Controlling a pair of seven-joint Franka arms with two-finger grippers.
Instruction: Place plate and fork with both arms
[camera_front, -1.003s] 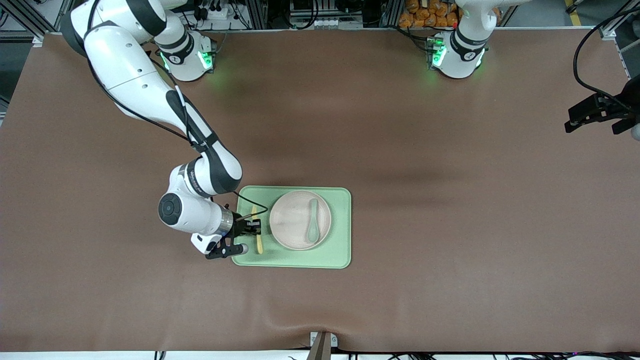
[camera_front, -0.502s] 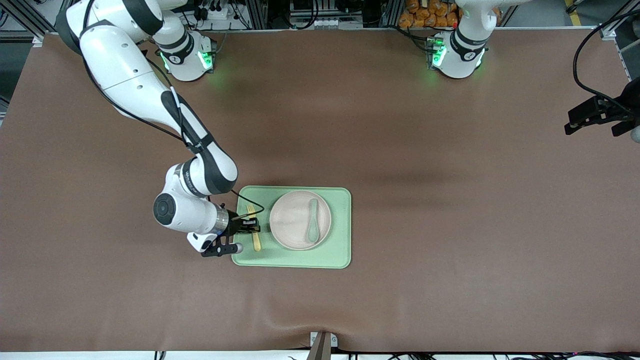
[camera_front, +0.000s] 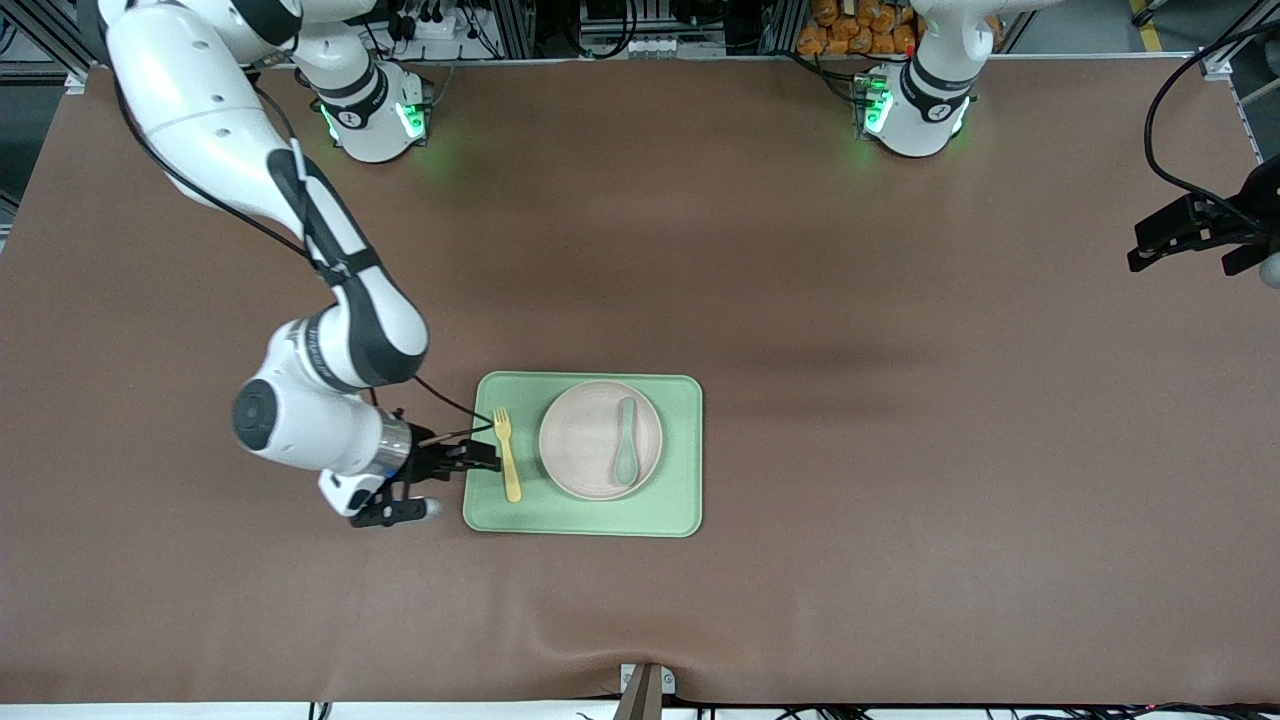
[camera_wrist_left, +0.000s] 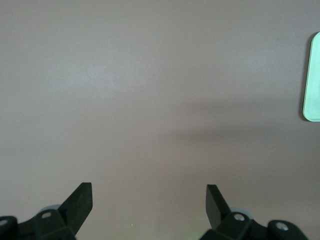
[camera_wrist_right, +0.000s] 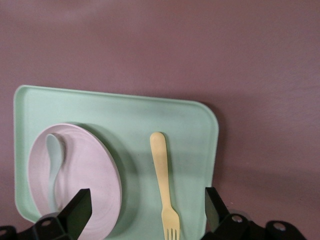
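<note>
Since the earlier frames the right gripper (camera_front: 470, 458) has let go of the fork (camera_front: 508, 454) and drawn back off the tray (camera_front: 680, 500) toward the right arm's end of the table; it now hangs at the tray's edge with its fingers spread wide and empty, which the right wrist view confirms, the fork lying free between the two black pads.

The tray's edge nearest the front camera is bare. On the tray, the fork lies flat beside the plate (camera_front: 585, 440), tines pointing toward the robots' bases, close to the plate but not touching it, as a table setting would have it. The plate sits roughly mid-tray with a grey-green spoon (camera_front: 626, 440) resting in it.

Farthest off, the left gripper (camera_front: 1190, 235) waits at the left arm's end of the table, well apart from the tray, jaws wide over bare tabletop (camera_wrist_left: 150, 100). Both task items look set down, so the job seems essentially finished.
</note>
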